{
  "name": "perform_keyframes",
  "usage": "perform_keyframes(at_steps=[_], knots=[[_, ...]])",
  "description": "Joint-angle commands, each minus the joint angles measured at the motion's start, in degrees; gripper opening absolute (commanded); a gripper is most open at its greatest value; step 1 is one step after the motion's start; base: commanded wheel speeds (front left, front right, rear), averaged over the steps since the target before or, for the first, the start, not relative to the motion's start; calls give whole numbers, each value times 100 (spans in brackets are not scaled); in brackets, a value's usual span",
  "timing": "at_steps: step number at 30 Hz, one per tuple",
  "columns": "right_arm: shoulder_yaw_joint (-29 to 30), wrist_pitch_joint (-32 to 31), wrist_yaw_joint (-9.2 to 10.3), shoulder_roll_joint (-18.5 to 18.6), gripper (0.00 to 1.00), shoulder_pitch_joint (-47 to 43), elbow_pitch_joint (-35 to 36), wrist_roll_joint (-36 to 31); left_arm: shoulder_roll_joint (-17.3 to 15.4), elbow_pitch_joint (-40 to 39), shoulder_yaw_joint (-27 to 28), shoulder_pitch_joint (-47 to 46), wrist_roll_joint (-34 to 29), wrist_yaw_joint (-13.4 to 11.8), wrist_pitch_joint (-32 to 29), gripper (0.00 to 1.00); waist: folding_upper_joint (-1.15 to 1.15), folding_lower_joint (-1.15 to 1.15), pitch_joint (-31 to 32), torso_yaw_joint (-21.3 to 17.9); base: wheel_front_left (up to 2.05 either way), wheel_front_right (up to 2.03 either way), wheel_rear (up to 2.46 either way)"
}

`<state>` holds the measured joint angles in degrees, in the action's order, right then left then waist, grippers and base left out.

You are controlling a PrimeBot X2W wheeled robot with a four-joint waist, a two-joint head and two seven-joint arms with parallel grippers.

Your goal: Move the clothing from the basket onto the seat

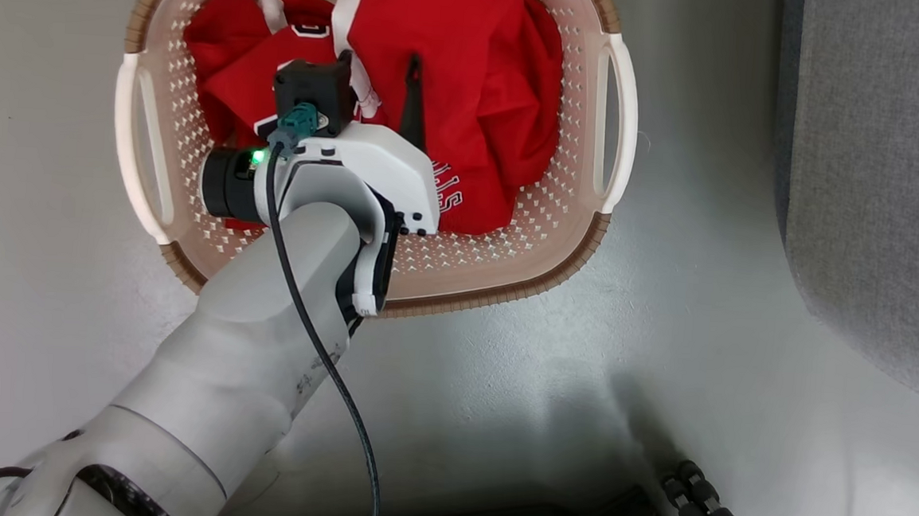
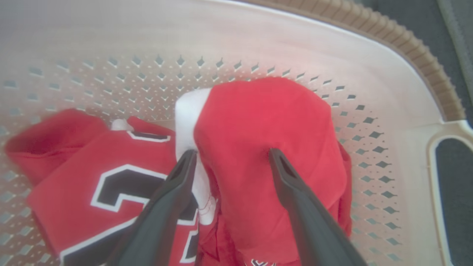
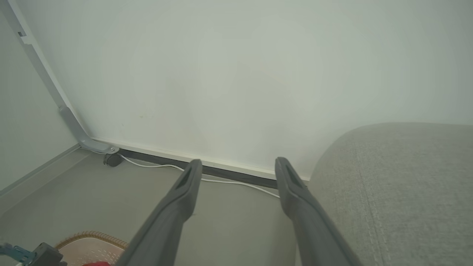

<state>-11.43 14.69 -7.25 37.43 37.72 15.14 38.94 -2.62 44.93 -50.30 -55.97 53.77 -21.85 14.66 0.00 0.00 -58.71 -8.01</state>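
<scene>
The basket [image 1: 497, 292] stands on the floor with the clothing [image 1: 455, 66] heaped inside, red with white trim. My left arm [image 1: 369, 165] reaches down into it. In the left wrist view the left gripper [image 2: 231, 153] is open, its fingertips set down on either side of a raised red fold [image 2: 266, 122] edged by a white band. A flatter red piece with a black number [image 2: 111, 177] lies to the left. The seat [image 1: 878, 196] is at the right. The right gripper [image 3: 238, 162] hangs open in the air with nothing between its fingers, beside the seat [image 3: 399, 192].
Grey floor [image 1: 580, 377] separates the basket from the seat. My dark base with rollers [image 1: 711, 513] sits at the bottom of the head view. In the right wrist view a pale wall [image 3: 236, 74], a white cable [image 3: 221, 181] and a caster [image 3: 112, 159] stand ahead.
</scene>
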Motion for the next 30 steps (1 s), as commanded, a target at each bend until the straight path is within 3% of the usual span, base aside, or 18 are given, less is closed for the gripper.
perform_keyframes(at_steps=[1,6,15,17,24,30], knots=[[-22,30,-24,85,100,-149,203,50,-26,11,104,-48,68,-109,34,100,0,0,-96,-55,0,0,0],[-56,30,-24,41,100,-59,292,58,-26,133,162,-188,200,-188,34,100,0,0,-241,-128,0,0,0],[-120,30,-24,-49,100,27,311,60,-26,125,32,-373,406,217,34,99,0,0,-348,-241,0,0,0],[-136,30,-24,-70,100,39,289,61,-26,149,-89,-380,399,259,34,0,0,0,-342,-250,0,0,0],[-143,30,-24,-102,100,43,209,96,-26,155,-329,-366,557,335,34,0,0,0,-209,-227,0,0,0],[-121,30,-24,-103,100,-48,108,104,-26,-36,-211,-108,239,328,34,0,0,0,95,-132,0,0,0]])
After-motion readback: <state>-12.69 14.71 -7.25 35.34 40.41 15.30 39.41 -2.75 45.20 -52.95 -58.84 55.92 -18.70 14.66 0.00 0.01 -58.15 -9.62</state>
